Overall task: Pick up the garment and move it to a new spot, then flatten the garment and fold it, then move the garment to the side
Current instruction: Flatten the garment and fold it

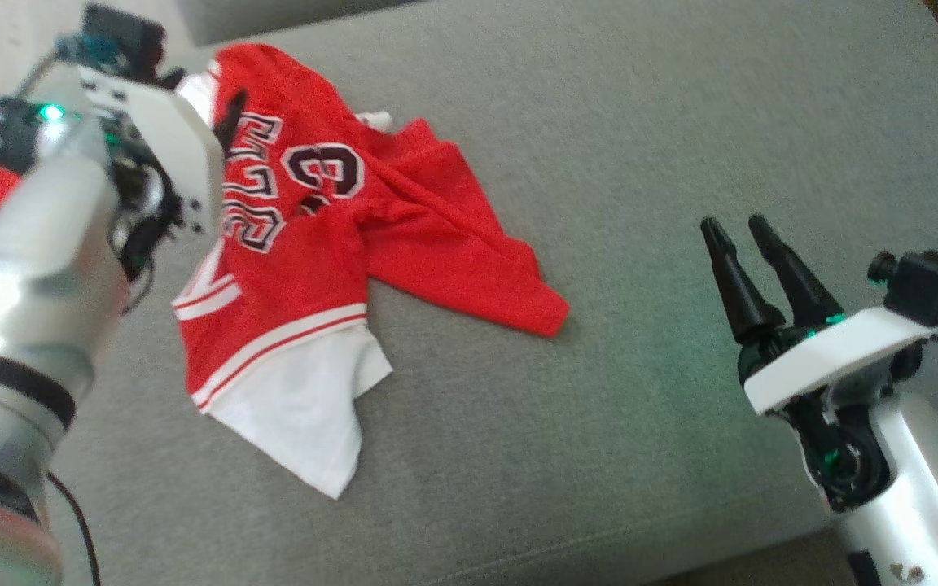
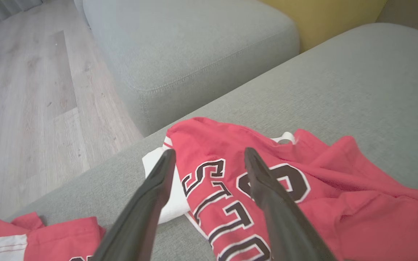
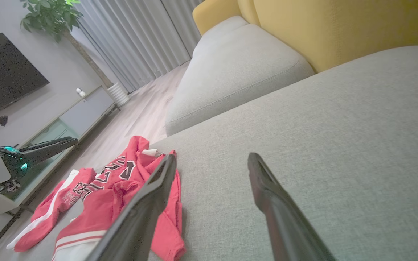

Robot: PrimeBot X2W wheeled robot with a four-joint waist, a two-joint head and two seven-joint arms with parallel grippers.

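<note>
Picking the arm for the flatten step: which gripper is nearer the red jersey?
Left. The left gripper is over the lettered end of the jersey, open. The right gripper, open too, is well clear of it above bare cushion.

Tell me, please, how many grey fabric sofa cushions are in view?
2. One wide grey fabric cushion lies under the red-and-white basketball jersey; the second grey cushion sits beyond it, across a gap, by the wooden floor. More may be out of frame.
</note>
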